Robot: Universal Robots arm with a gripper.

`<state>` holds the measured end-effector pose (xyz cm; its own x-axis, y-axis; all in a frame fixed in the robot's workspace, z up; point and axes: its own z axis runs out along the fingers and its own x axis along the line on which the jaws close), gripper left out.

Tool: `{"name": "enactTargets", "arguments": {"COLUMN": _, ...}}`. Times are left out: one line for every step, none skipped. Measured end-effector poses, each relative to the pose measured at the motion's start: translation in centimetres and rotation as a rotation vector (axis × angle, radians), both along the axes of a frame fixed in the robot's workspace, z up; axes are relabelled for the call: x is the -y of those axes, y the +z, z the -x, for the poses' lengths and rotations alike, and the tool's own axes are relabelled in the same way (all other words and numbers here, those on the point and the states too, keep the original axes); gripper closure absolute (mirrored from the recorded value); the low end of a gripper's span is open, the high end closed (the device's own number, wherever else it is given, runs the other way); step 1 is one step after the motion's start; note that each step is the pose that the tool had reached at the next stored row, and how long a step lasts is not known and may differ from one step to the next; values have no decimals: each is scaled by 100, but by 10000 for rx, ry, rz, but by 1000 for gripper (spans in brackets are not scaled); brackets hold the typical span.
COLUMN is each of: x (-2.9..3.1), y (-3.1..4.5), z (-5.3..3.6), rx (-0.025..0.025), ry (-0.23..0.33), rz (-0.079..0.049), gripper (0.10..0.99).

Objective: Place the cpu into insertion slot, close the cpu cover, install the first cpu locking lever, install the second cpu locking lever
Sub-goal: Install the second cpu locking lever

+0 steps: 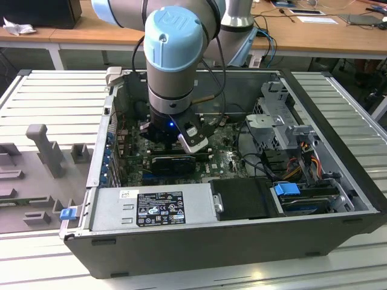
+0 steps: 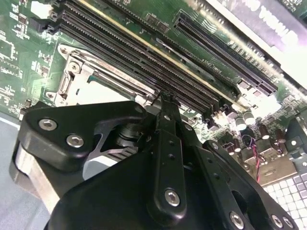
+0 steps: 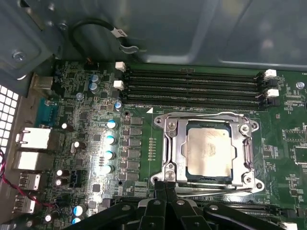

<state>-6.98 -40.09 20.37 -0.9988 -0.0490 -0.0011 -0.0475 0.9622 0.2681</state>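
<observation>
In the first wrist view the pale silvery cpu (image 3: 209,152) lies flat in the insertion slot (image 3: 254,184) on the green motherboard. The silvery cpu cover (image 3: 173,143) lies down around it, and the chip shows through its window. A thin wire lever (image 3: 206,114) runs along the socket's side toward the memory slots. My gripper (image 3: 165,186) is shut, its black fingertips together at one corner of the socket's rim. The second wrist view shows the gripper (image 2: 165,98) from behind, its tips at the edge of the metal socket frame (image 2: 84,79). Nothing is pinched.
My arm (image 1: 175,60) reaches down into an open computer case (image 1: 338,181) on a slatted metal bench. Long black memory slots (image 3: 192,88) run beside the socket. A row of capacitors (image 3: 110,146), a power supply (image 1: 151,208) and drive cables (image 1: 296,163) crowd the case.
</observation>
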Motion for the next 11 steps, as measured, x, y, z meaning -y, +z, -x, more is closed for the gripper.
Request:
{"name": "enactTargets", "arguments": {"x": 11, "y": -4, "z": 5, "rx": 3, "ry": 2, "rz": -53, "gripper": 980}}
{"name": "enactTargets", "arguments": {"x": 23, "y": -11, "z": 21, "rx": 10, "ry": 4, "rz": -126, "gripper": 980}}
{"name": "enactTargets", "arguments": {"x": 29, "y": -15, "z": 30, "rx": 15, "ry": 8, "rz": -175, "gripper": 980}}
{"name": "enactTargets", "arguments": {"x": 32, "y": -20, "z": 36, "rx": 19, "ry": 14, "rz": -254, "gripper": 980}}
{"name": "enactTargets", "arguments": {"x": 32, "y": -25, "z": 37, "rx": 21, "ry": 16, "rz": -310, "gripper": 980}}
{"name": "enactTargets", "arguments": {"x": 32, "y": -29, "z": 39, "rx": 21, "ry": 16, "rz": -356, "gripper": 980}}
{"name": "enactTargets", "arguments": {"x": 32, "y": -39, "z": 42, "rx": 24, "ry": 20, "rz": -436, "gripper": 980}}
{"name": "enactTargets", "arguments": {"x": 32, "y": -45, "z": 45, "rx": 26, "ry": 22, "rz": -479, "gripper": 980}}
{"name": "enactTargets", "arguments": {"x": 32, "y": -51, "z": 47, "rx": 27, "ry": 22, "rz": -519, "gripper": 980}}
{"name": "enactTargets", "arguments": {"x": 32, "y": -60, "z": 49, "rx": 28, "ry": 21, "rz": -583, "gripper": 980}}
{"name": "enactTargets", "arguments": {"x": 31, "y": -70, "z": 50, "rx": 29, "ry": 21, "rz": -630, "gripper": 980}}
